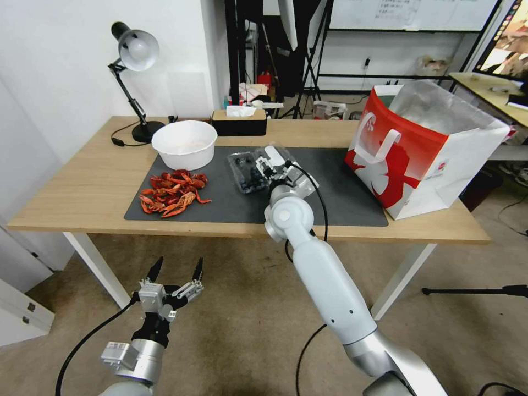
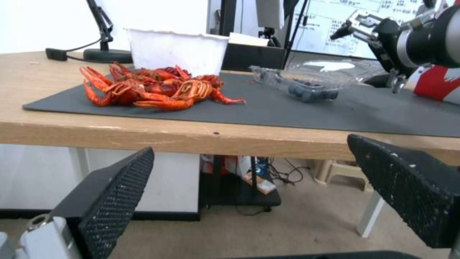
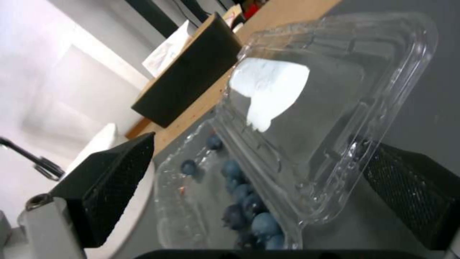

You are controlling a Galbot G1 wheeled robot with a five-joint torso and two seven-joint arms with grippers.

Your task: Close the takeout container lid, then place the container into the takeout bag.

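A dark mat (image 1: 330,192) is spread mid-tabletop; the container (image 1: 250,171) is straddled by the wide-jawed right gripper (image 1: 269,159); the left gripper (image 1: 175,270), jaws wide, is held below the front edge.

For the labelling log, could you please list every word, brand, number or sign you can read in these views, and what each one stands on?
No text can be read here.
takeout bag: small red round logo with a line of print on the white side, too small to read; the white figure on the red side is a picture, not words.
lid: white label sticker, no print legible.
whiteboard: handwriting, too small to read.
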